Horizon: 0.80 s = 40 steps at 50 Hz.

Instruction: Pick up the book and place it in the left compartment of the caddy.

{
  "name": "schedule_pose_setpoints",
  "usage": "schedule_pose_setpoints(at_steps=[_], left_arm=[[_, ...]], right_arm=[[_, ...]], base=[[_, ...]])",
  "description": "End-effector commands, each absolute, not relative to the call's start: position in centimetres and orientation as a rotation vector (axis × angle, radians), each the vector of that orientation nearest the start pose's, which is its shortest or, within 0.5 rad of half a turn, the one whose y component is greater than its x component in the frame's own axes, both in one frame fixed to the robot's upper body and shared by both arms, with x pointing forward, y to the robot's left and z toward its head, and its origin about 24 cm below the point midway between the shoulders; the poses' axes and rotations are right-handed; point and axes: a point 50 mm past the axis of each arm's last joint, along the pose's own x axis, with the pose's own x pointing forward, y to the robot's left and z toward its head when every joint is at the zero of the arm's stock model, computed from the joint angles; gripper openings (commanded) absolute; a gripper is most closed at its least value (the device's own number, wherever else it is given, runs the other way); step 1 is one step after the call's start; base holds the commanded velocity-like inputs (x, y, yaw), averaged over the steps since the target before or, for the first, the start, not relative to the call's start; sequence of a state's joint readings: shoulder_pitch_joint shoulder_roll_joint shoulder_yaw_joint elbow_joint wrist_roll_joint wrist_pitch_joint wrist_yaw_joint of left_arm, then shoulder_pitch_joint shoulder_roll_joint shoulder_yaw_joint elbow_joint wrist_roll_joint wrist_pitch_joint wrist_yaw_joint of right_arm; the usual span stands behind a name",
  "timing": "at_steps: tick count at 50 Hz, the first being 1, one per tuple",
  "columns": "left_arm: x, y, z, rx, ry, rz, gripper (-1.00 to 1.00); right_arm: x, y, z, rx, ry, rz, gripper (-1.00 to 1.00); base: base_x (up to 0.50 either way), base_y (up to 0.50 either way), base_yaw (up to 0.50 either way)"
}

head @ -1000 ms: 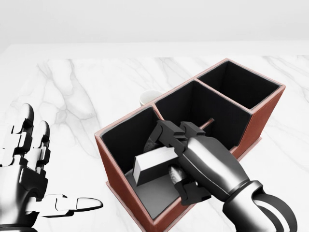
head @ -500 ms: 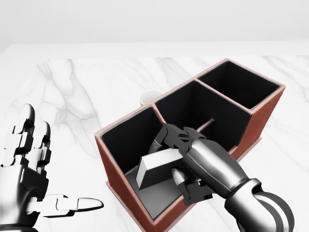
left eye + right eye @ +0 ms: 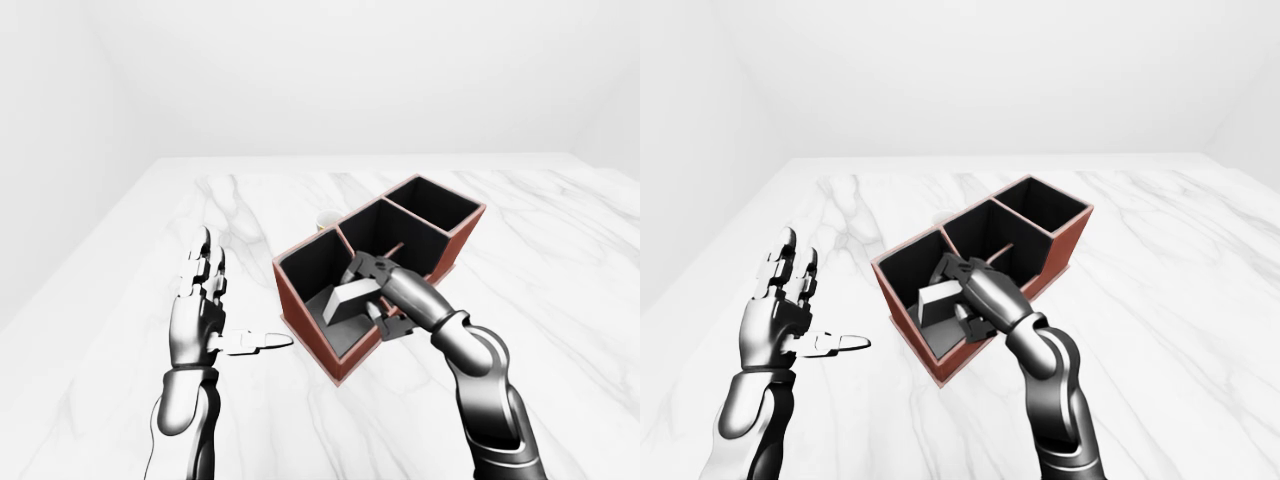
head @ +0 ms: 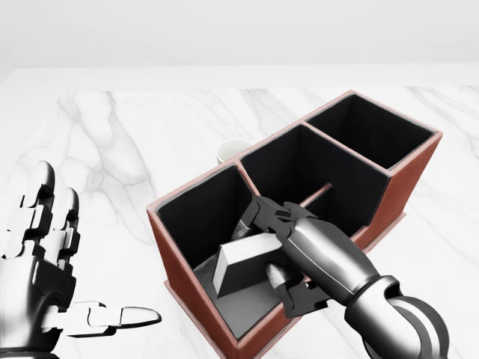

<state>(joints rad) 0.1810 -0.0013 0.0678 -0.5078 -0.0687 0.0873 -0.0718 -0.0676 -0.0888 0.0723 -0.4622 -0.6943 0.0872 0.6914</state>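
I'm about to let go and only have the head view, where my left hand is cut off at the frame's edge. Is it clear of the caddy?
Observer: Yes. The left-eye view shows the whole left hand, open with its fingers upright. The thumb points toward the caddy but stops short of its wall.
Operator: And where does my right elbow sit? I can't see it.
Observer: In the left-eye view it is bent outside the caddy, over the table to the lower right. From there the right hand reaches into the left compartment around the book.
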Motion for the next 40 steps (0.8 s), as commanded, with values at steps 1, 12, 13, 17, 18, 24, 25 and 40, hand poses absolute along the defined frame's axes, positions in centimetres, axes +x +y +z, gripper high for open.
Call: schedule_pose_setpoints(at_steps=[1,12,13,17,18,24,25,40], left_arm=[[21.0,17.1,11.1,-0.029,-0.251,0.028,1.0],[21.1,17.0,11.0,-0.029,-0.246,0.028,1.0],[21.1,17.0,11.0,-0.029,-0.247,0.028,1.0],[21.0,17.0,11.1,-0.028,-0.248,0.027,1.0],[21.1,17.0,11.0,-0.028,-0.244,0.027,1.0],[21.0,17.0,11.1,-0.029,-0.249,0.028,1.0],[21.0,17.0,11.1,-0.028,-0.25,0.029,1.0],[21.1,17.1,11.1,-0.03,-0.249,0.029,1.0]], right_arm=[[24.3,-11.5,12.8,-0.792,-0.193,0.537,-1.0],[24.8,-12.0,11.9,-0.761,-0.159,0.518,-1.0],[24.7,-11.9,11.9,-0.759,-0.161,0.521,-1.0],[24.9,-12.1,11.8,-0.752,-0.155,0.511,-1.0],[25.0,-12.1,11.7,-0.752,-0.153,0.51,-1.0],[25.3,-12.1,11.1,-0.74,-0.128,0.506,-1.0],[25.3,-12.1,10.9,-0.738,-0.123,0.505,-1.0],[26.2,-12.1,9.4,-0.71,-0.064,0.509,-1.0]], base=[[0.0,0.0,0.0],[0.0,0.0,0.0],[0.0,0.0,0.0],[0.0,0.0,0.0],[0.0,0.0,0.0],[0.0,0.0,0.0],[0.0,0.0,0.0],[0.0,0.0,0.0]])
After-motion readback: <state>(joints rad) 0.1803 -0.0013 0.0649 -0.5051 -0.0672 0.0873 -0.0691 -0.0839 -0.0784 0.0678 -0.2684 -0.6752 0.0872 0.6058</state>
